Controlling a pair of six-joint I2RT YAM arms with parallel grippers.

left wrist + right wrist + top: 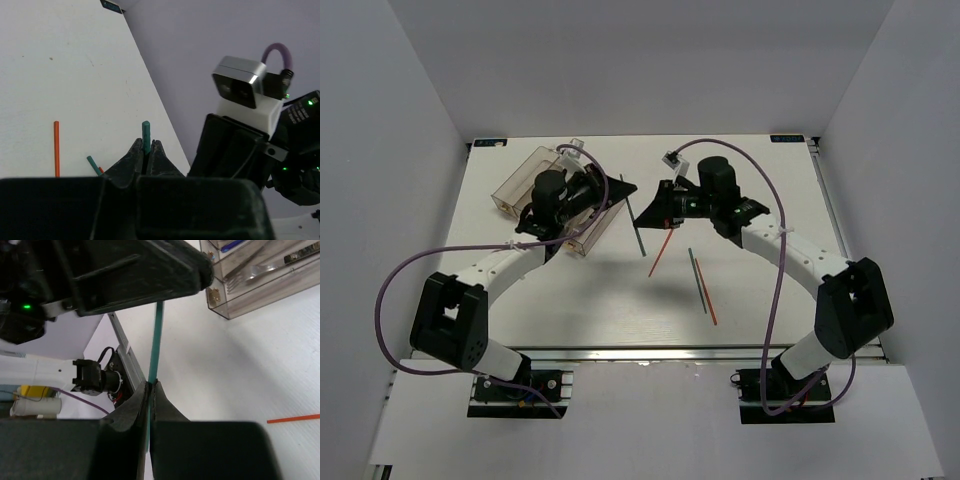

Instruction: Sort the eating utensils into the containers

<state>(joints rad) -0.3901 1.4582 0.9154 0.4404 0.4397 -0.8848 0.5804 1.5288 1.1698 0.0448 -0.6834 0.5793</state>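
Both grippers are shut on the same green chopstick (639,243), which hangs above the table between them. My left gripper (627,190) pinches its upper end; the tip (146,132) sticks out past the shut jaws (146,146). My right gripper (639,217) clamps it lower down (151,386), and the shaft (157,340) runs up to the left gripper's black body (135,270). The smoky-brown tray (510,185) lies at the far left under the left arm. In the right wrist view it (250,297) holds a silver fork (250,271) and something blue.
An orange chopstick (660,250), another green chopstick (694,266) and a second orange one (706,300) lie on the white table at centre right. The left wrist view shows them too, an orange one (56,149) and a green one (93,164). White walls enclose the table.
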